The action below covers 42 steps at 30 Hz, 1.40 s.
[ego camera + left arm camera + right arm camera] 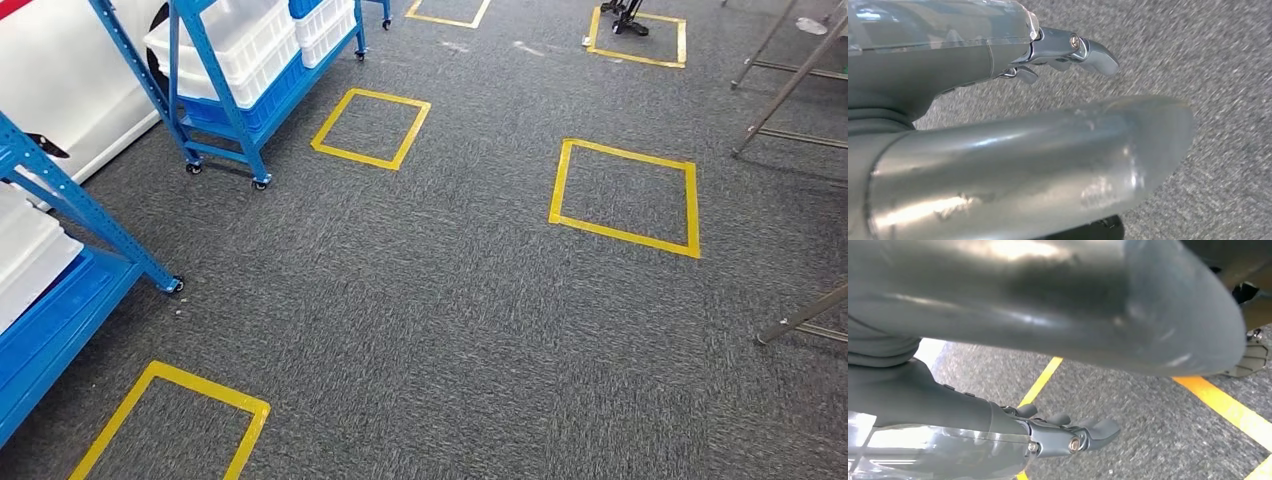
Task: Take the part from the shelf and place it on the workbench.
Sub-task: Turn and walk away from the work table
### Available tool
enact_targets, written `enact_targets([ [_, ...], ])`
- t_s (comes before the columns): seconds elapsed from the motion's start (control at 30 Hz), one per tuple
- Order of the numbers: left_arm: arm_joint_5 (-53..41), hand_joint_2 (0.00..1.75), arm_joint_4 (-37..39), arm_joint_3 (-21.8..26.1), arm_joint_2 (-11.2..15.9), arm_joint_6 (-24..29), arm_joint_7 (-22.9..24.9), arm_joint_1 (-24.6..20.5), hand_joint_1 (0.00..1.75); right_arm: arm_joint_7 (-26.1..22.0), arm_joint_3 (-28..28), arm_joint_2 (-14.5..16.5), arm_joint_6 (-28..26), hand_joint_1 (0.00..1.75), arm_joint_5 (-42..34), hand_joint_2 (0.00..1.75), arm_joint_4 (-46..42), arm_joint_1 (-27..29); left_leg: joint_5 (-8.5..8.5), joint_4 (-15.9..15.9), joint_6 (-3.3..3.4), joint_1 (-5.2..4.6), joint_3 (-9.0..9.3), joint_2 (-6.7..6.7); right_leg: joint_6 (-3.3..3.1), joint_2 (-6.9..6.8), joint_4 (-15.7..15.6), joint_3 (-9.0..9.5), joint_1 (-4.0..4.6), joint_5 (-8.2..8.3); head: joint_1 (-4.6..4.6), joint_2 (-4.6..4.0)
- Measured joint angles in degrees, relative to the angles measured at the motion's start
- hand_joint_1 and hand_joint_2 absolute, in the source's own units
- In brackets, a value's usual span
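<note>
From our head camera we look down on grey carpet point(450, 330) marked with yellow tape squares: one point(372, 128) near the top centre, one point(625, 197) to the right of it, one point(165, 425) at the lower left, and two more partly seen along the top edge.

Two blue wheeled shelves stand on the left. The nearer shelf point(60, 215) is cut off by the left edge and carries a white crate point(25, 255). The farther shelf point(235, 110) stands at the upper left and carries stacked white crates point(235, 50) over a blue one. We cannot make out the part on either shelf. Grey metal legs point(780, 90) of some frame cross the upper right corner, and another leg point(800, 318) enters at the right edge.

Our left hand point(1013, 100) hangs above bare carpet; its thick thumb and the fingers point(1095, 52) are apart and nothing sits between them, so it is released and empty.

Our right hand point(1038, 390) hangs above carpet crossed by yellow tape lines point(1040, 382). Its fingers point(1098, 432) are stretched out away from the thumb, with nothing in its grasp.
</note>
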Motion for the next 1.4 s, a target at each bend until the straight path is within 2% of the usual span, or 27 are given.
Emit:
enact_targets([
  [0.03,0.0,0.0,0.0,-0.1,0.0,0.0,0.0,0.1,0.0,0.0,0.0,0.0,0.0,0.0,0.0,0.0,0.0,-0.1,0.14,-0.1,-0.37,0.08,-0.19,-0.58,-0.35,-0.65,-0.1,0.02,0.0,0.11,-0.03,0.0],
  [0.07,0.0,0.0,0.0,-0.1,0.0,0.0,-0.1,0.2,0.0,0.0,0.1,0.0,0.0,0.0,0.0,0.0,0.0,-0.2,0.02,0.1,-0.64,0.14,-0.35,-0.33,-0.75,-1.38,-0.3,0.14,-0.02,0.26,-0.02,0.0],
  [0.1,0.0,0.0,0.0,-0.1,0.0,0.1,-0.1,0.2,0.0,0.1,0.2,0.0,0.0,0.0,0.1,0.0,0.0,-0.2,-0.66,1.0,-0.88,0.12,-0.83,0.78,-1.23,-2.15,-0.5,0.26,-0.06,0.41,-0.17,0.0],
  [0.2,0.1,0.0,0.0,-0.2,0.0,0.0,-0.1,0.0,0.0,0.1,0.3,0.0,0.0,0.0,0.2,0.0,0.0,0.1,-5.8,10.1,-1.43,0.19,-4.96,5.59,-2.23,-4.77,-0.9,0.41,0.24,0.48,-0.62,0.01],
  [0.27,0.1,0.0,0.0,-0.2,0.0,-0.1,-0.1,0.0,0.0,0.1,0.4,0.0,0.0,0.0,0.3,0.0,0.0,0.2,-7.77,15.7,-1.76,0.43,-7.49,6.48,-2.36,-6.56,-0.9,0.44,0.48,0.34,-0.63,0.01],
  [0.3,0.1,0.0,0.0,-0.2,0.0,-0.1,-0.1,0.1,0.0,0.1,0.4,0.0,0.0,0.0,0.3,0.0,0.0,0.2,-7.19,15.7,-1.86,0.53,-7.35,6.73,-2.35,-7.39,-0.9,0.49,0.53,0.25,-0.63,0.01],
  [0.33,0.2,0.0,0.0,-0.2,0.0,-0.1,-0.1,0.1,0.0,0.1,0.4,0.0,0.1,0.0,0.4,0.0,0.0,0.1,-5.67,13.4,-1.9,0.58,-6.07,7.11,-2.26,-8.16,-0.8,0.61,0.54,0.13,-0.64,0.0],
  [0.4,0.2,0.0,0.0,-0.2,0.0,-0.2,-0.1,0.2,0.0,0.1,0.4,0.0,0.3,0.0,0.5,0.0,0.0,0.1,-2.27,5.5,-1.64,0.42,-1.86,9.54,-1.84,-9.55,-0.7,0.98,0.66,-0.24,-0.66,0.0],
  [0.47,0.3,0.0,0.0,-0.2,0.0,-0.2,-0.1,0.1,0.0,0.1,0.5,0.0,0.4,0.0,0.6,0.0,0.0,0.1,-1.01,0.9,-0.95,0.08,0.47,11.49,-1.24,-10.71,-0.5,1.32,0.92,-0.63,-0.53,0.0],
  [0.5,0.3,0.0,0.0,-0.2,0.0,-0.2,-0.1,0.1,0.0,0.2,0.5,0.0,0.5,0.0,0.6,0.0,0.0,-0.1,-1.13,0.5,-0.59,-0.11,0.53,11.57,-0.92,-11.27,-0.6,1.48,1.04,-0.74,-0.45,0.0],
  [0.57,0.4,0.0,0.0,-0.2,0.0,-0.2,-0.1,0.2,0.0,0.3,0.5,0.0,0.5,0.0,0.7,0.0,0.0,-0.4,-0.81,0.1,0.15,-0.06,0.53,10.09,-0.22,-11.74,-0.6,1.91,0.87,-1.0,-0.38,0.0],
  [0.63,0.4,0.0,0.0,-0.2,-0.1,-0.3,0.0,0.2,0.0,0.5,0.6,0.0,0.6,0.0,0.7,0.0,0.0,-0.5,-0.34,-0.4,0.97,0.17,0.8,8.79,0.39,-8.99,1.4,1.28,0.56,-2.71,-0.22,0.0],
  [0.7,0.5,0.0,0.0,-0.2,-0.1,-0.3,0.0,0.0,0.0,0.5,0.6,0.0,0.6,0.0,0.8,0.0,0.0,-0.4,-0.02,-0.6,1.49,0.23,0.77,7.45,0.61,-5.52,7.9,-1.88,0.39,-6.27,0.01,0.0],
  [0.77,0.5,0.0,0.0,-0.2,-0.1,-0.4,0.0,-0.1,0.0,0.6,0.6,0.0,0.7,0.0,0.9,0.0,0.0,-0.3,0.07,-0.6,1.65,0.09,0.64,5.75,0.64,-4.64,14.3,-5.41,0.39,-8.32,0.06,0.0],
  [0.8,0.5,0.0,0.0,-0.2,-0.1,-0.4,0.0,0.0,0.0,0.6,0.6,0.0,0.7,0.0,0.9,0.0,0.0,-0.2,0.08,-0.5,1.66,0.04,0.65,4.84,0.59,-4.53,15.0,-6.07,0.4,-7.65,0.07,0.0],
  [0.83,0.5,0.0,0.0,-0.2,-0.1,-0.5,0.0,0.0,0.0,0.6,0.6,-0.1,0.7,0.0,0.9,0.0,0.0,-0.2,0.07,-0.4,1.64,0.02,0.7,3.92,0.48,-4.33,13.6,-5.7,0.39,-5.91,0.07,0.0],
  [0.87,0.5,0.0,0.0,-0.2,-0.1,-0.5,0.0,0.1,0.0,0.6,0.6,-0.1,0.6,0.0,0.9,0.0,0.0,-0.2,0.03,-0.3,1.57,0.03,0.75,3.02,0.32,-3.79,10.3,-4.47,0.37,-3.5,0.08,0.0],
  [0.93,0.5,0.0,0.0,-0.2,-0.1,-0.7,-0.3,0.0,0.0,0.6,0.6,-0.2,0.6,0.0,0.9,0.0,0.0,-0.1,-0.07,0.0,1.2,-0.03,0.57,1.47,-0.05,-1.27,3.2,-1.72,0.32,-0.08,0.06,0.0],
  [1.0,0.5,0.0,0.0,-0.2,-0.1,-1.6,-1.6,0.1,0.0,0.7,0.6,-0.3,0.5,0.0,0.7,0.0,0.0,-0.1,-0.01,0.2,0.5,0.03,0.15,0.3,-0.41,-0.03,0.3,-0.73,0.46,0.73,0.03,0.0],
  [1.07,0.2,0.0,0.0,-0.2,0.3,-3.3,-3.3,0.6,0.0,0.8,0.5,-0.2,0.4,0.0,0.0,0.0,0.0,-0.4,0.18,0.0,-0.23,0.2,-0.17,-0.57,-0.97,-1.34,-0.1,-0.59,0.44,1.08,0.04,0.01],
  [1.1,0.0,0.0,0.0,-0.3,0.7,-4.3,-3.9,0.8,0.0,0.8,0.4,-0.2,0.3,0.0,-0.5,0.0,0.0,-0.4,-0.13,0.3,-0.54,0.13,-0.36,0.09,-1.35,-2.0,-0.5,-0.41,0.33,1.26,0.0,0.01],
  [1.17,-0.4,0.0,0.0,-0.5,1.3,-5.5,-4.3,1.2,0.0,0.9,0.0,-0.1,0.3,0.0,-1.0,0.0,0.0,-0.1,-2.56,3.9,-1.02,0.01,-1.94,3.2,-2.13,-3.66,-1.2,-0.08,0.11,1.5,-0.4,0.01],
  [1.2,-0.7,0.0,0.0,-0.5,1.5,-5.7,-4.3,1.2,0.0,0.9,-0.3,-0.1,0.3,0.0,-1.2,0.0,0.0,0.1,-4.53,7.3,-1.27,0.05,-3.55,4.97,-2.37,-4.52,-1.3,0.0,0.25,1.45,-0.59,0.0],
  [1.27,-1.1,0.0,-0.1,-0.6,1.9,-5.6,-4.0,1.3,0.0,0.9,-0.6,-0.2,0.4,0.0,-1.3,0.0,0.0,0.4,-7.49,14.3,-1.77,0.4,-6.84,6.34,-2.57,-6.39,-1.3,0.03,0.43,1.26,-0.76,0.01],
  [1.3,-1.3,0.0,-0.1,-0.7,2.0,-5.5,-3.8,1.4,0.0,0.9,-0.8,-0.1,0.5,0.0,-1.4,0.0,0.0,0.5,-7.6,15.7,-2.0,0.58,-7.46,6.61,-2.53,-7.26,-1.3,0.08,0.46,1.16,-0.75,0.01],
  [1.33,-1.5,0.0,-0.1,-0.7,2.1,-5.3,-3.7,1.6,0.0,0.9,-0.9,-0.1,0.5,0.0,-1.4,0.0,0.0,0.5,-6.57,14.7,-2.17,0.72,-6.89,6.9,-2.42,-8.06,-1.2,0.17,0.44,1.04,-0.77,0.01],
  [1.4,-1.7,0.0,-0.1,-0.8,2.4,-5.2,-3.5,1.7,0.0,0.9,-1.0,-0.1,0.6,0.0,-1.4,0.0,0.0,0.4,-2.94,7.3,-2.21,0.86,-2.9,8.93,-1.99,-9.52,-1.1,0.58,0.43,0.71,-0.8,0.01],
])
